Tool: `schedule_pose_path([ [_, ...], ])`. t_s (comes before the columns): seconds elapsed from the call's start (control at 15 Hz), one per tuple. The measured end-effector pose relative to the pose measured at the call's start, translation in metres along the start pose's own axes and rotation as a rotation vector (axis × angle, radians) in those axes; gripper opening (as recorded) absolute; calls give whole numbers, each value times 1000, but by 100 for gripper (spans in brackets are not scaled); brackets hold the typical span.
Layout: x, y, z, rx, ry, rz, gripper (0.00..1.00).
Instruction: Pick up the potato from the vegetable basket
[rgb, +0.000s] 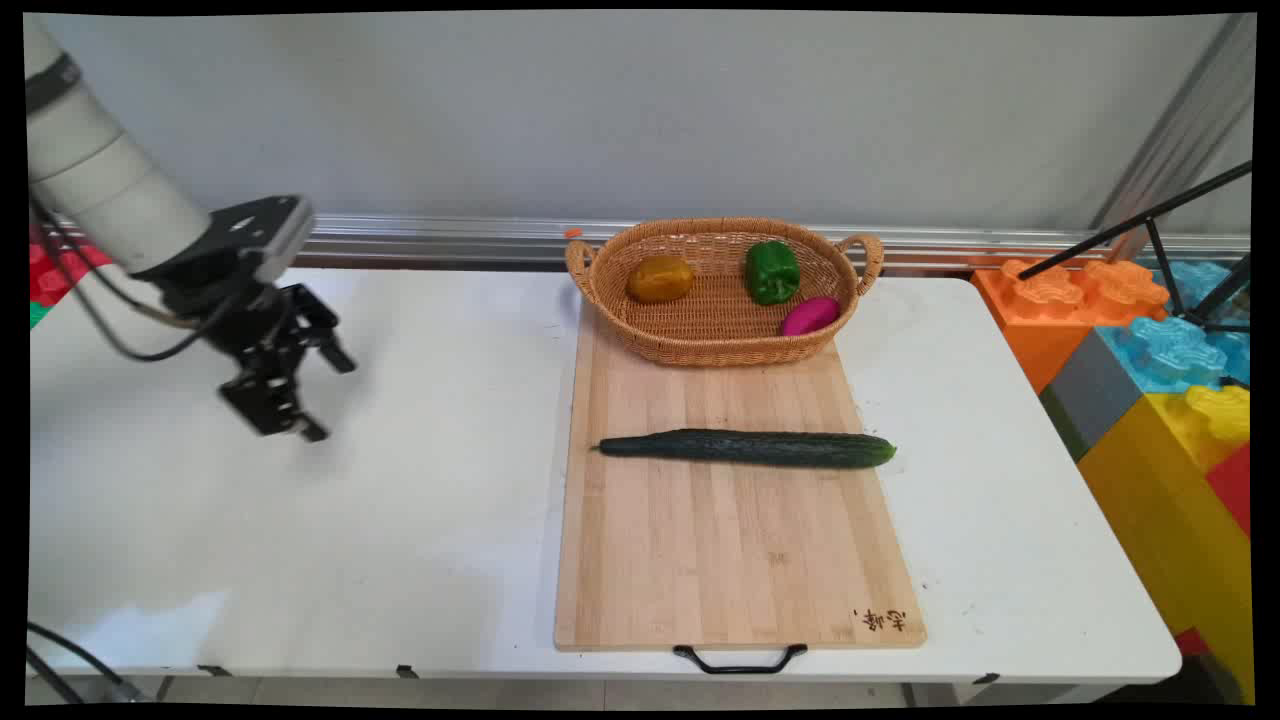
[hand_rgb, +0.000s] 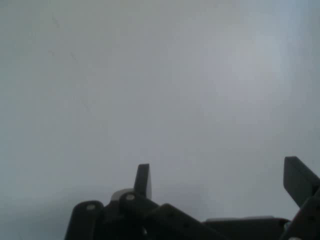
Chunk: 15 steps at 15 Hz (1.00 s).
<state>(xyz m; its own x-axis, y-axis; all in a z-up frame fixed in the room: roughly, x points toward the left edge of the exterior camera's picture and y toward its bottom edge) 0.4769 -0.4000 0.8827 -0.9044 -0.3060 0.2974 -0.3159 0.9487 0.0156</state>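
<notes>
My black gripper (rgb: 328, 398) hangs low over the left part of the white table (rgb: 300, 520), open and holding nothing. In the hand view the gripper (hand_rgb: 220, 177) shows two spread fingers over bare white tabletop (hand_rgb: 150, 90). Well to its right, a long dark green cucumber (rgb: 748, 448) lies crosswise on a wooden cutting board (rgb: 735, 560). At the board's far end stands a wicker basket (rgb: 722, 345) holding a brownish-yellow fruit (rgb: 660, 279), a green bell pepper (rgb: 772, 271) and a magenta item (rgb: 809, 316).
Large orange, blue, yellow and grey toy blocks (rgb: 1150, 340) stand off the table's right end, with black tripod legs (rgb: 1150, 225) above them. A metal rail (rgb: 450, 238) runs along the wall behind the table. The board's black handle (rgb: 740, 660) overhangs the near edge.
</notes>
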Motion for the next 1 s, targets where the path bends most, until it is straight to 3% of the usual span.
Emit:
schedule_pose_path([
  [0.33, 55, -14, 2, 59, 81, -54, 100],
  [0.67, 157, -38, 1, 156, 169, -94, 100],
  [1.0, 225, -77, 25, 258, 208, -108, 100],
])
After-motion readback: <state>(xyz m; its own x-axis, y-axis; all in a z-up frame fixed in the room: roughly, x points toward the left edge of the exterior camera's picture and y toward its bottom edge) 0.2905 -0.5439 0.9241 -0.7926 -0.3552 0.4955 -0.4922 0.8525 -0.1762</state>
